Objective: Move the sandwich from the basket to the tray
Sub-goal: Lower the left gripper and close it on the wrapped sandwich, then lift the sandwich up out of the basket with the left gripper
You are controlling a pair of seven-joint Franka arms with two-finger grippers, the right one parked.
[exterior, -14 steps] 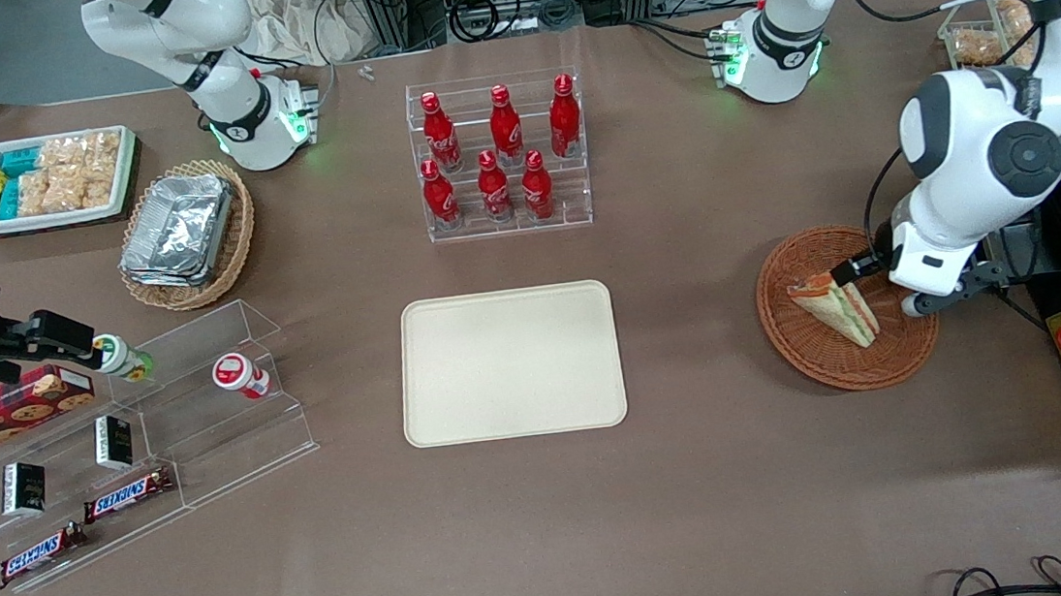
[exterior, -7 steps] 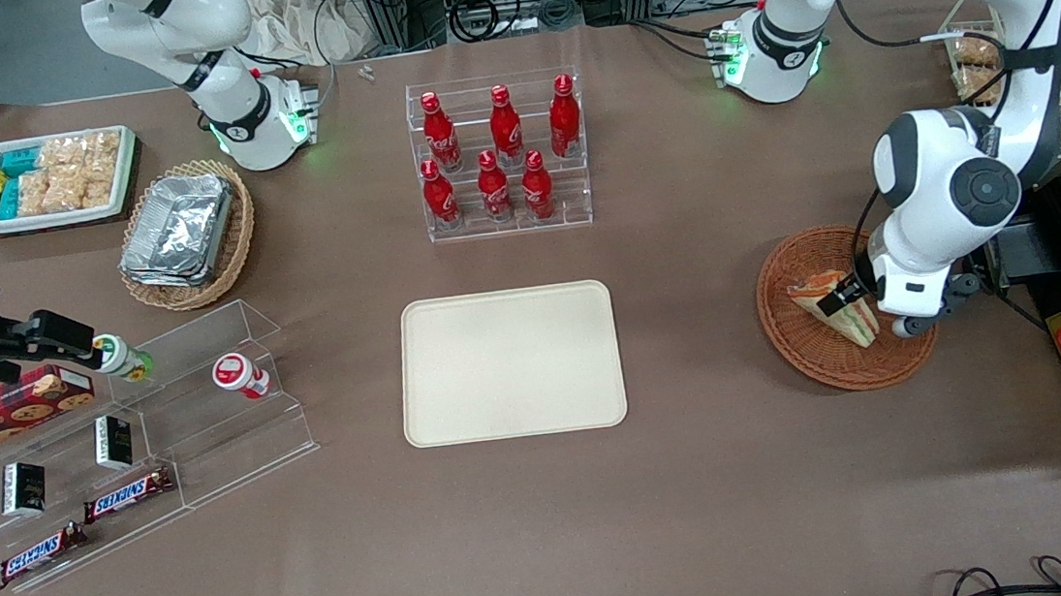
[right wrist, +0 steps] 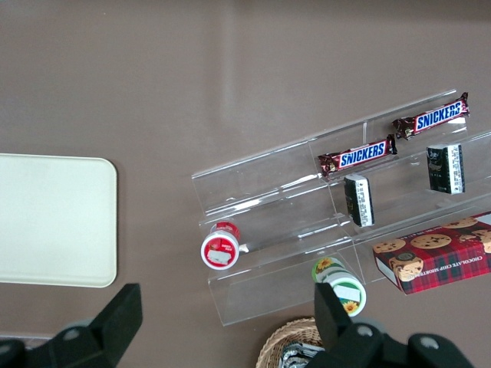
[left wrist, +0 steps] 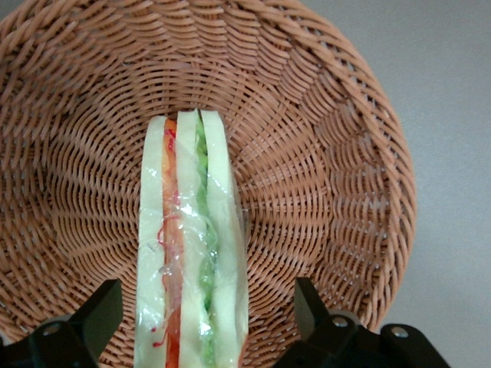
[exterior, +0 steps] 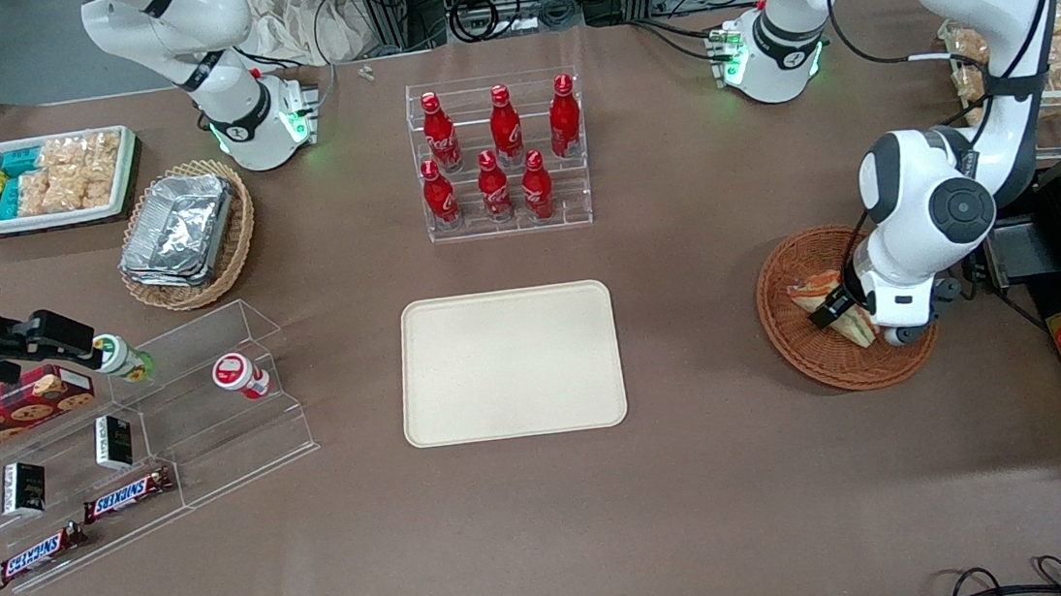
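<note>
My front camera looks down from high on the whole counter (exterior: 703, 476). My left wrist camera sits close over the basket (left wrist: 360, 153), looking straight down past the spread pincer (left wrist: 201, 322) at the sandwich (left wrist: 192, 253). Both views share that basket (exterior: 794, 350). My right wrist camera looks down on the tray (right wrist: 54, 222), shared with the front view

Triangular pale-bread sandwich (exterior: 817, 294) in round reddish-brown wicker basket (exterior: 794, 350) — much of it hidden under left arm's gripper (exterior: 845, 311) in front view. Wrist view: sandwich's end cut off by edge, black fingers (left wrist: 98, 318) only partly in frame — spread wide, sandwich between.
</note>
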